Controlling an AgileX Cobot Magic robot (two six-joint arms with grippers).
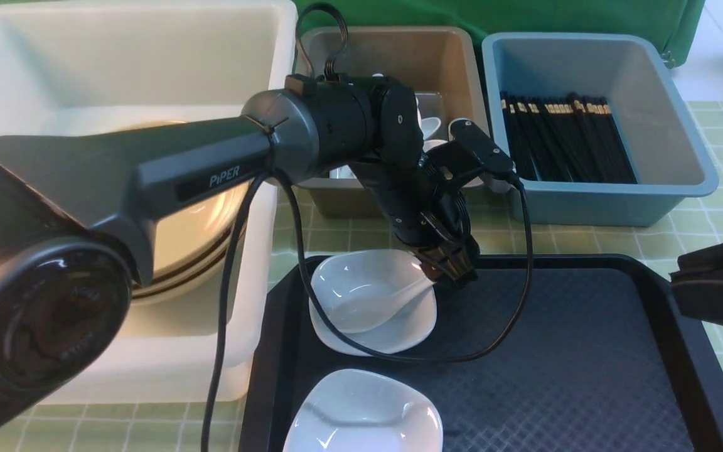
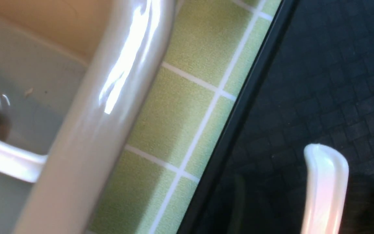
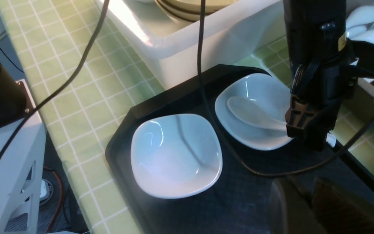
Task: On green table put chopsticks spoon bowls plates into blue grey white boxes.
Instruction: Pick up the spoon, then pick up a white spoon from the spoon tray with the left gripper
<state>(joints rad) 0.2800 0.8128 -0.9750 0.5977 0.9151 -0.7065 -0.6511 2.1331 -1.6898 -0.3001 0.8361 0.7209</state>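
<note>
A robot's left arm reaches over a pale green checked tabletop (image 1: 349, 232) to a black tray (image 1: 587, 364). Two small white dishes sit on the tray, a near plate (image 1: 361, 414) and a far plate (image 1: 399, 333). A white ceramic spoon (image 1: 368, 307) lies in the far plate, scoop in the hollow, handle angled toward the rim. The left pincer (image 1: 448, 267) is down at the end of that handle, a finger on either side. Whether the fingers already press on it cannot be told. The right pincer (image 1: 678, 279) hangs by the tray's right edge, fingers together, holding nothing.

Behind the tray stand three boxes. The white box (image 1: 261, 207) holds tan bowls (image 1: 198, 238), the grey box (image 1: 399, 56) holds more white spoons, and the blue box (image 1: 681, 125) holds black chopsticks (image 1: 562, 144).

The spoon looks light and stiff, but glazed, so probably slippery and breakable. Its handle is the only part narrow enough to span. A hold slightly in from the tip should stop it pivoting or sliding out. A straight lift should keep it from dragging the plate.
</note>
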